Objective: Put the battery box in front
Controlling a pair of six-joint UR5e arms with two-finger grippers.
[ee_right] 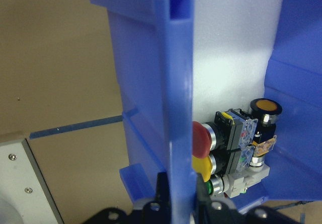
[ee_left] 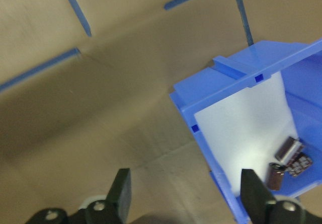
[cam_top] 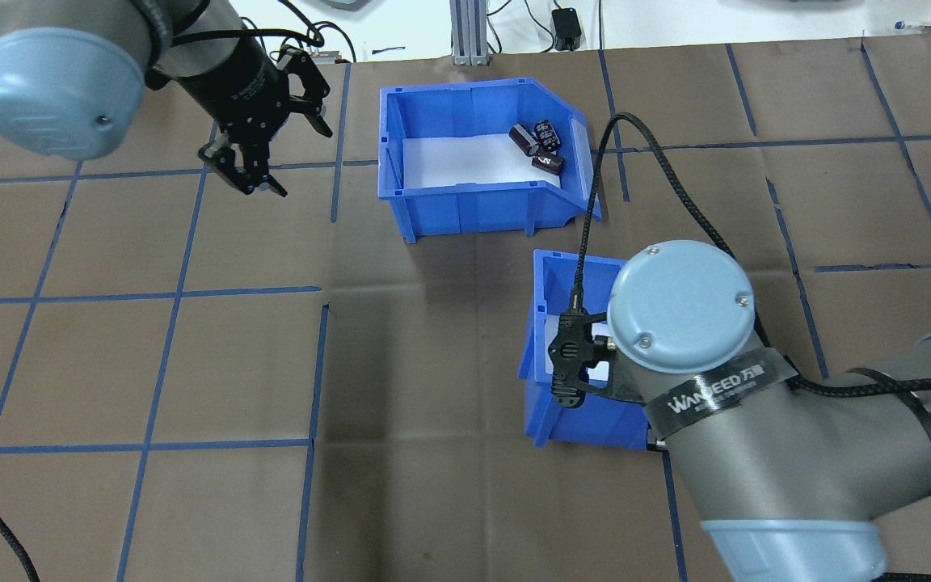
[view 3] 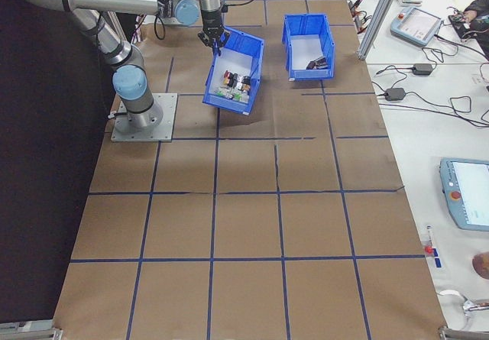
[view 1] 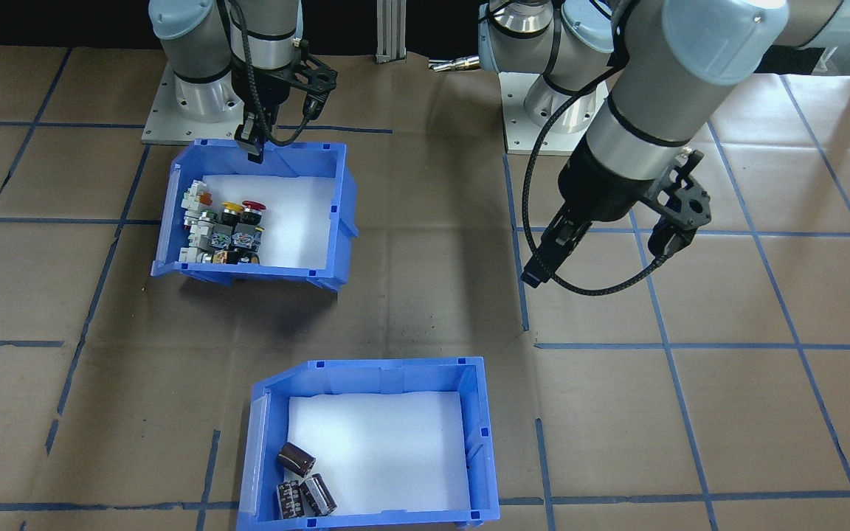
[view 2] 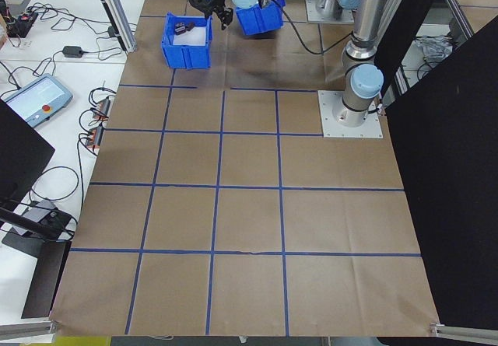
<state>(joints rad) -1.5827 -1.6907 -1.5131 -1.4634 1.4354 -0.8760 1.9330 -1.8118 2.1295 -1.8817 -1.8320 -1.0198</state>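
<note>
The right wrist view shows the right gripper (ee_right: pixel 176 204) clamping the blue plastic switch bin's (view 1: pixel 336 221) wall; that bin tilts. The left gripper (cam_top: pixel 259 174) hangs open, empty, at nine o'clock of the blue foam-lined battery box (cam_top: pixel 465 202).

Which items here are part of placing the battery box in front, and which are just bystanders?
Job: battery box holding three dark cells; left gripper, open and empty.

Bystanders: switch bin, its wall clamped by the right gripper.
</note>
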